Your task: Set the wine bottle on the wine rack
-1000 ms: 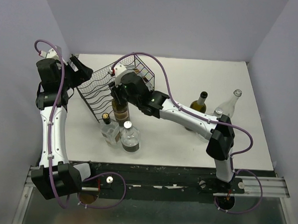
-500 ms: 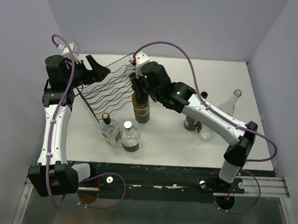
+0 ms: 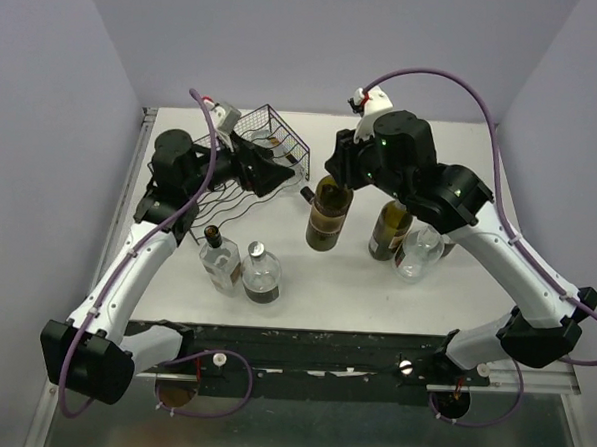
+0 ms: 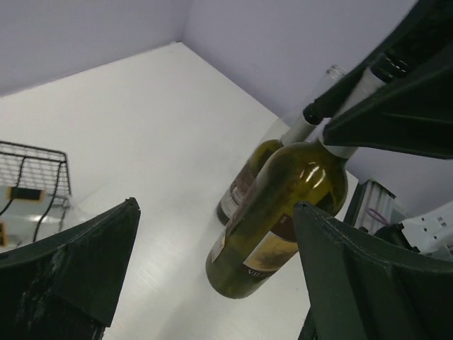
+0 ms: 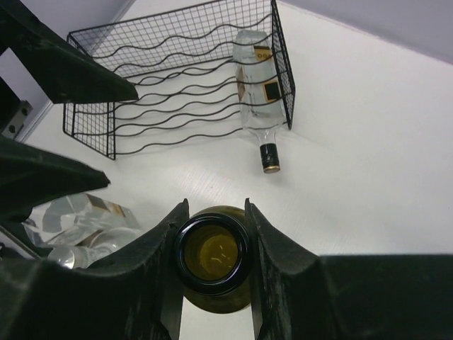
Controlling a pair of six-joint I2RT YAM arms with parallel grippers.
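My right gripper is shut on the neck of an olive-green wine bottle and holds it upright, to the right of the wine rack. In the right wrist view the bottle's open mouth sits between my fingers. The black wire wine rack stands at the back left, partly hidden by my left arm; it shows fully in the right wrist view. My left gripper is open and empty in front of the rack, pointing at the held bottle.
A clear bottle lies in the rack, its neck sticking out. A dark green bottle and a clear one stand right of the held bottle. Two small clear bottles stand front left.
My right arm has carried the green bottle to the right, away from the rack's front. My left gripper has swung right, across the rack, toward the bottle.
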